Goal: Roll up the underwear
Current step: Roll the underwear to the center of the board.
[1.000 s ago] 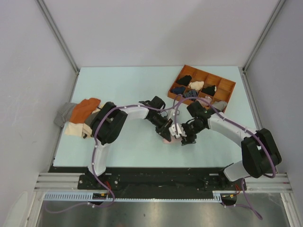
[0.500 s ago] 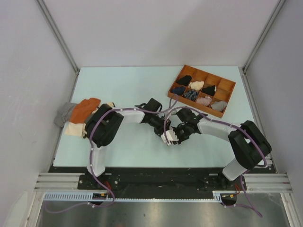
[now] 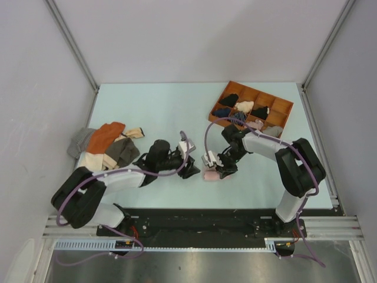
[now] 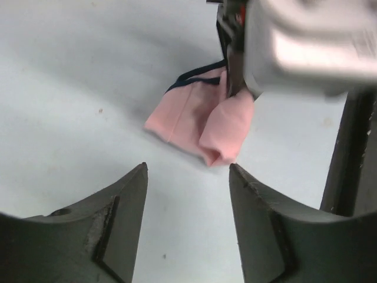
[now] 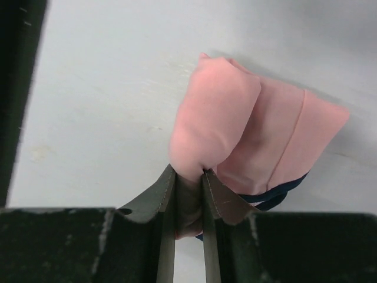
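Pinching a rolled fold of the underwear (image 5: 259, 135), my right fingers (image 5: 160, 199) are clamped tight on it. My left fingers (image 4: 118, 218) stand apart, empty, just short of the cloth on the bench (image 3: 147, 112). From above, the right arm (image 3: 265, 144) hides most of the pink; navy edging (image 5: 283, 191) barely peeks out.

Left arm lies low, stretched from its near-left base toward centre, forearm almost level. Left gripper (image 3: 189, 170) points right with jaws apart and nothing between its 2 fingers (image 4: 121, 218). Right arm is folded: the upper link leans away from the base and the forearm reaches left and slightly away from the near edge. Right gripper (image 3: 222, 170) tips downward, its 2 fingers (image 5: 162, 197) pinched tight on a fold of the underwear (image 5: 219, 118). The 2 grippers face each other, near but not touching.
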Tool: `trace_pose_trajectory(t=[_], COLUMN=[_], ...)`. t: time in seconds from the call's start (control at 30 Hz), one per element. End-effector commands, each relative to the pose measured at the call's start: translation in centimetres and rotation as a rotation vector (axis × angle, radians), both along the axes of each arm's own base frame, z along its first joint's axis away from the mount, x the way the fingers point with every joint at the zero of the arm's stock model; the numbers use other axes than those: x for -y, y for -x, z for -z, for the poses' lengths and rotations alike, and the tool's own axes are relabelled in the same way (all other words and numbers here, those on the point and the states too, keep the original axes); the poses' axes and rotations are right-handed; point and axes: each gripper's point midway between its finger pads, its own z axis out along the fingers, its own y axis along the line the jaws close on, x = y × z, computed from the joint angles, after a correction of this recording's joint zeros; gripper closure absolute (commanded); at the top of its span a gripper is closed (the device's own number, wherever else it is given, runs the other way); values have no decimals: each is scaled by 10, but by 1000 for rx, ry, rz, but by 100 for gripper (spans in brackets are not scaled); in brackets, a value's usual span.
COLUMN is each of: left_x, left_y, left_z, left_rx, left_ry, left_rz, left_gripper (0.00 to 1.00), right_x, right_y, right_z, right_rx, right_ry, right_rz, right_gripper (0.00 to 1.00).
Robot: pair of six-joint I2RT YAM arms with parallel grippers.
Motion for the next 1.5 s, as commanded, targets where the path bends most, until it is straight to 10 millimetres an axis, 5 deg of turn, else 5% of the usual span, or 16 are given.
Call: trace_pose_trajectory(t=[0.0, 0.2, 0.43, 0.77, 0.8, 1.13, 1.23, 1.37, 1.47], left_x=[-14, 1, 36, 65, 62, 65, 62, 65, 57], left_y=[-2, 28, 57, 39, 40, 39, 40, 43, 47], left_z=[-40, -41, -12, 23, 38, 62, 70, 72, 78], left_rx=[258, 403, 397, 425, 395, 357, 336, 293, 175], left_ry=[134, 66, -92, -307, -351, -434, -461, -471, -457], left_rz=[-72, 99, 291, 361, 376, 409, 422, 441, 440], left_gripper=[34, 30, 31, 42, 44, 55, 65, 96, 100], right_x=[-2, 0, -1, 5, 5, 6, 6, 6, 11], right_y=[31, 39, 32, 27, 27, 25, 24, 15, 0], right_z=[-12, -7, -2, 1, 1, 3, 2, -11, -29], right_rx=[-257, -472, -596, -665, -666, -679, -674, -633, -556], right_ry=[20, 77, 89, 96, 97, 89, 82, 40, -9], right_rz=[31, 69, 124, 166, 166, 182, 183, 198, 230], right_gripper=[87, 86, 85, 84, 84, 83, 80, 66, 60])
